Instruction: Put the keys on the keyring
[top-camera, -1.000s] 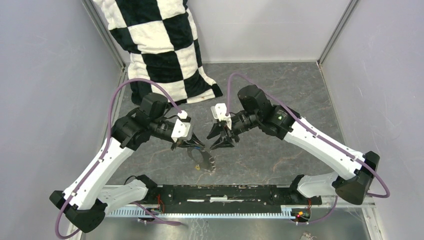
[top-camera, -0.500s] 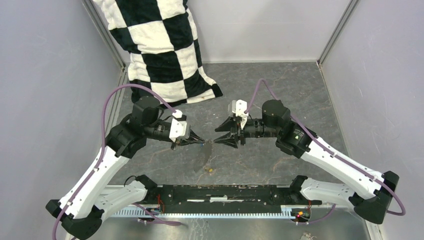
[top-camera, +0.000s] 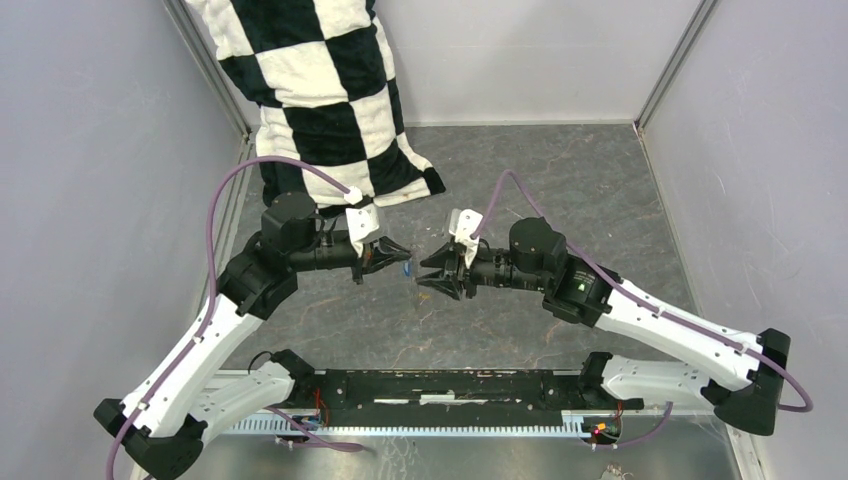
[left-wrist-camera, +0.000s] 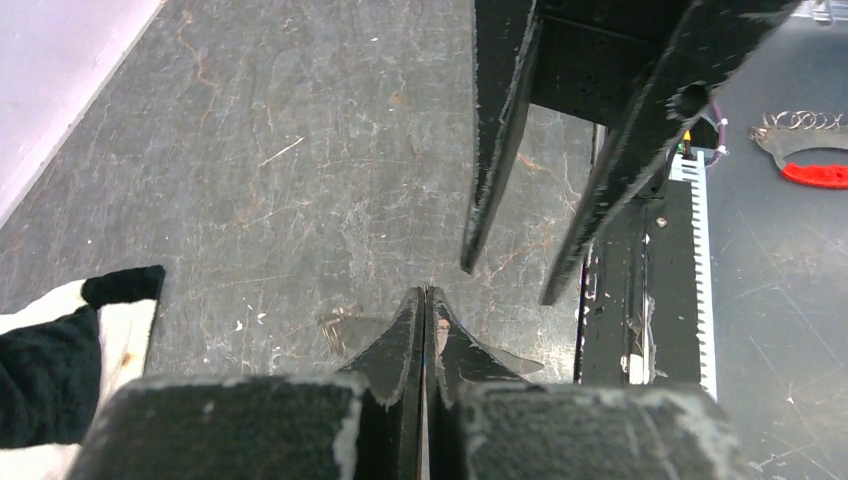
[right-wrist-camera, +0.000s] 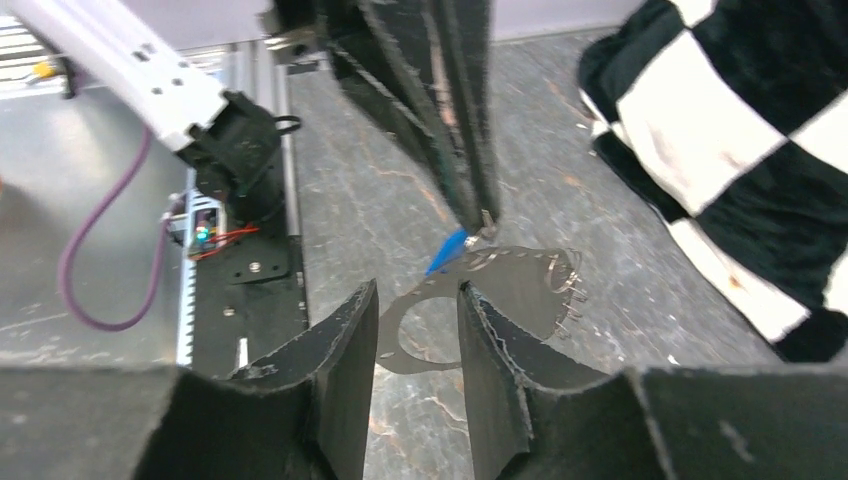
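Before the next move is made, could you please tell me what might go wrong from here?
The left gripper pinches the keyring only at its very tips, so a tug could pull it free. The right gripper, jaws apart around the ring, sits close to the blue key and might knock it.

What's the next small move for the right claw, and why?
Probably close the right claw on the keyring: the shut left claw dangles it, with the blue key at its tips, between the right claw's parted fingers, not yet pinched.
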